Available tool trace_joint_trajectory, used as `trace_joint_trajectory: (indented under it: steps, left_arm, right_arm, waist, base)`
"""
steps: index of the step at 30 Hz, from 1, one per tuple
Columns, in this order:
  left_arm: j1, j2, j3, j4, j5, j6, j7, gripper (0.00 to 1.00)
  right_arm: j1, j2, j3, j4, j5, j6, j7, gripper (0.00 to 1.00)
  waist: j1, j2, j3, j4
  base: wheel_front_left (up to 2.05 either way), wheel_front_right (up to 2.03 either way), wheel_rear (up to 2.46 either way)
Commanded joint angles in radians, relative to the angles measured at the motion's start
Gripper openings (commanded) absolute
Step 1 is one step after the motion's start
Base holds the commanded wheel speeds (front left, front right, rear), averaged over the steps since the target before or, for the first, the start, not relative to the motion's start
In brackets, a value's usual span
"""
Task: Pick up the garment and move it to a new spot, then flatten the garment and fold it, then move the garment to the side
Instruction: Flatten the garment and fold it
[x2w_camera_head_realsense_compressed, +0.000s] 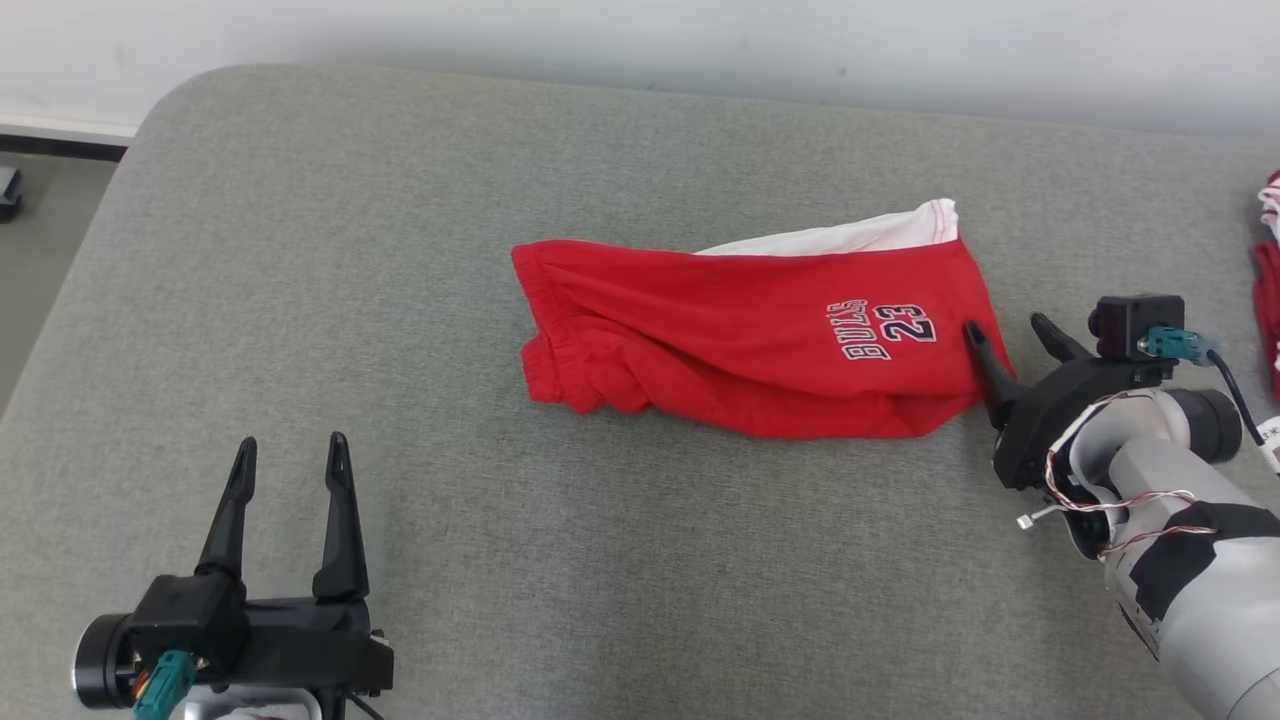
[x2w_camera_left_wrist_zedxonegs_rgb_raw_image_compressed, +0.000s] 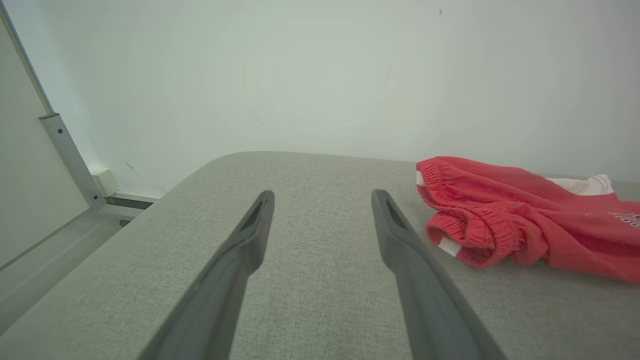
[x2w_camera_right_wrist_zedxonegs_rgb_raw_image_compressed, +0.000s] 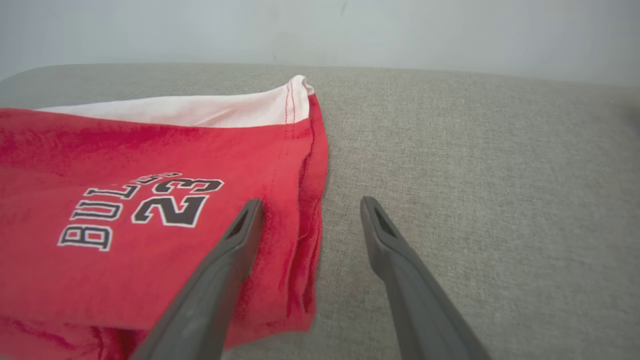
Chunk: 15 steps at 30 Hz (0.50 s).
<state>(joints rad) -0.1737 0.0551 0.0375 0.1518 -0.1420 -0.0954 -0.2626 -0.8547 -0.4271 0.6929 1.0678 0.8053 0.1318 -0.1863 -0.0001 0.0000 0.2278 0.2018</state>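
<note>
Red shorts (x2w_camera_head_realsense_compressed: 740, 335) printed "BULLS 23" lie folded in half on the grey cushion, waistband to the left, a white inner layer (x2w_camera_head_realsense_compressed: 850, 235) peeking out at the back. My right gripper (x2w_camera_head_realsense_compressed: 1005, 328) stands open at the shorts' right hem, one finger over the red cloth (x2w_camera_right_wrist_zedxonegs_rgb_raw_image_compressed: 150, 165), the other over bare cushion. In the right wrist view the hem edge (x2w_camera_right_wrist_zedxonegs_rgb_raw_image_compressed: 312, 200) runs between the two fingers. My left gripper (x2w_camera_head_realsense_compressed: 290, 447) is open near the front left, apart from the shorts; its wrist view has the elastic waistband (x2w_camera_left_wrist_zedxonegs_rgb_raw_image_compressed: 475, 220) off to the right of the fingers.
The grey padded surface (x2w_camera_head_realsense_compressed: 400, 250) has a rounded far-left corner with floor beyond it. A white wall runs behind. More red and white cloth (x2w_camera_head_realsense_compressed: 1268, 270) lies at the far right edge. A metal frame leg (x2w_camera_left_wrist_zedxonegs_rgb_raw_image_compressed: 70, 155) stands left of the cushion.
</note>
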Motion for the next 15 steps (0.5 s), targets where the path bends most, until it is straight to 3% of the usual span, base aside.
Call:
trace_joint_trajectory:
  steps: [1,7,9,15]
  left_arm:
    - [0.012,-0.004,0.005,-0.002,0.001,0.001,-0.003,1.00]
    - [0.030,-0.006,-0.016,-0.005,-0.012,0.009,-0.003,1.00]
    - [0.032,-0.006,-0.019,0.004,-0.017,0.011,-0.003,1.00]
    - [0.053,-0.006,-0.009,0.029,-0.022,0.004,-0.003,1.00]
  right_arm:
    - [-0.003,0.007,0.001,0.028,0.013,-0.003,0.024,1.00]
    - [0.004,0.034,0.014,0.090,0.035,-0.003,0.094,0.98]
    - [0.019,0.046,0.022,0.073,0.052,-0.003,0.103,0.00]
    - [0.046,0.041,0.031,0.020,0.086,-0.003,0.066,0.00]
  waist:
    - [0.0001,0.0000,0.003,0.017]
    - [0.0001,0.0000,-0.004,0.032]
    - [0.0001,0.0000,-0.014,0.029]
    - [0.0001,0.0000,-0.056,0.006]
  base:
    - [0.00,0.00,0.00]
    - [0.00,0.00,0.00]
    - [0.00,0.00,0.00]
    - [0.00,0.00,0.00]
